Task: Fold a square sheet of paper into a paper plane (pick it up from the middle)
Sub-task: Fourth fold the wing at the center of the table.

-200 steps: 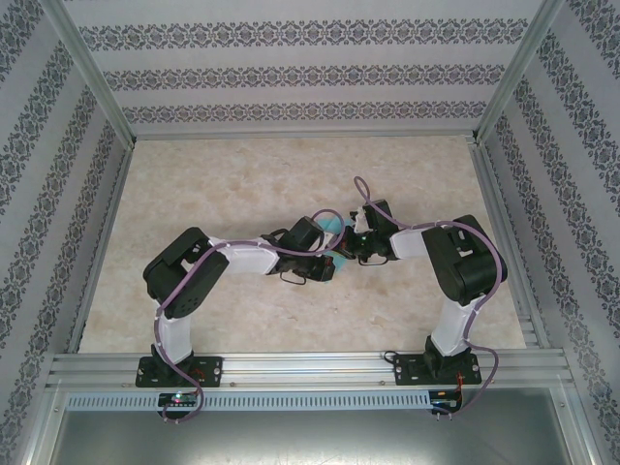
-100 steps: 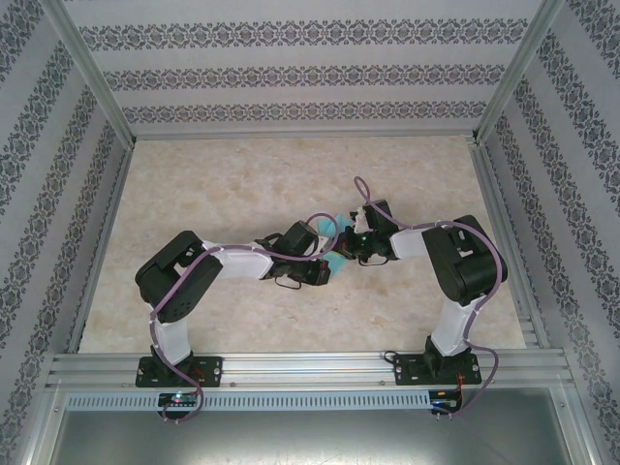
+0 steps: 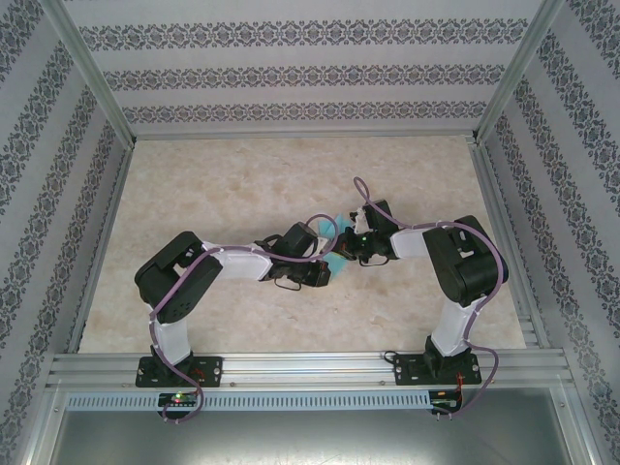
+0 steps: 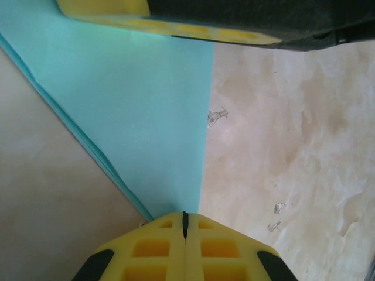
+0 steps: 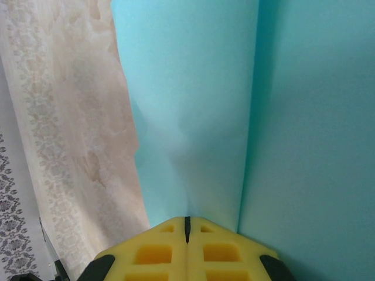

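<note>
The square sheet of paper (image 3: 336, 258) is turquoise and lies folded on the table between my two wrists. In the left wrist view the paper (image 4: 146, 111) narrows to a point with layered edges at its left side. My left gripper (image 4: 184, 218) is shut, its tips at that point. The right gripper's yellow finger (image 4: 176, 26) lies across the paper's far end. In the right wrist view the paper (image 5: 187, 105) shows a long crease running up at its right. My right gripper (image 5: 187, 222) is shut with its tips against the sheet. Both pairs of jaws seem to pinch the paper.
The marbled beige table (image 3: 242, 184) stretches round the arms. Patterned walls (image 3: 291, 77) and aluminium frame rails (image 3: 97, 203) close it in at the back and sides. Small shiny specks (image 4: 217, 115) lie on the table right of the paper.
The left arm's elbow has moved to the front and left, and its wrist has shifted slightly left. The right arm has stayed put. Both grippers have stayed shut.
</note>
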